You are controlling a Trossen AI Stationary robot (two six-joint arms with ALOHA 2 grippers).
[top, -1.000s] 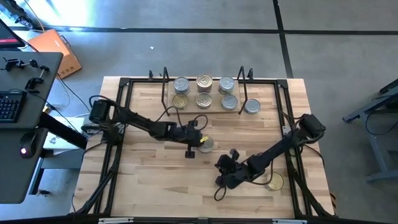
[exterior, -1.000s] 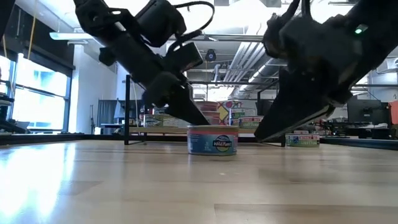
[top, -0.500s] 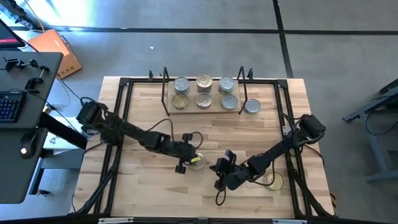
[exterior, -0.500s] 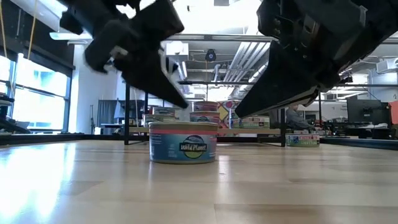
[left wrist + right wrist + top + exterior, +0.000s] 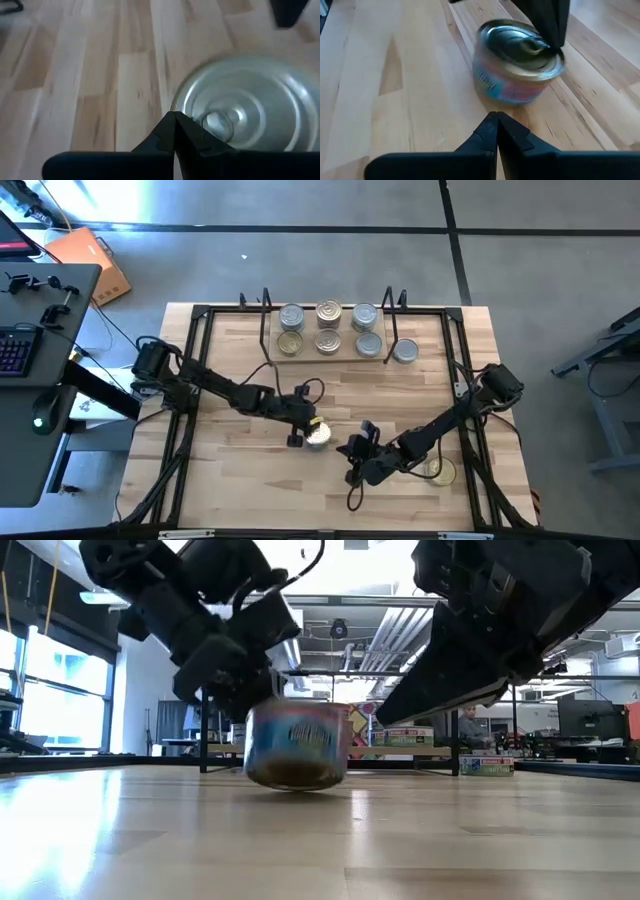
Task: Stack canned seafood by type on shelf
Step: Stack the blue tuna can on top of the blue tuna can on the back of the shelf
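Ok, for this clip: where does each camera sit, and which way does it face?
High view: overhead, straight down on the table, both arms, the shelf.
Low view: tabletop height, level across; arms come from above.
Left wrist view: past the shut left gripper onto the tin.
Right wrist view: past the shut right gripper toward the same tin.
All four share that tin.

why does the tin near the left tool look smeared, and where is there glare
Low view: the tuna tin is motion-blurred, its label unreadable, beside the left tool; bright ceiling lights wash out the top. Left wrist view: the tin's silver top is soft. Right wrist view: its side label smears. High view: glare on the floor at upper left.
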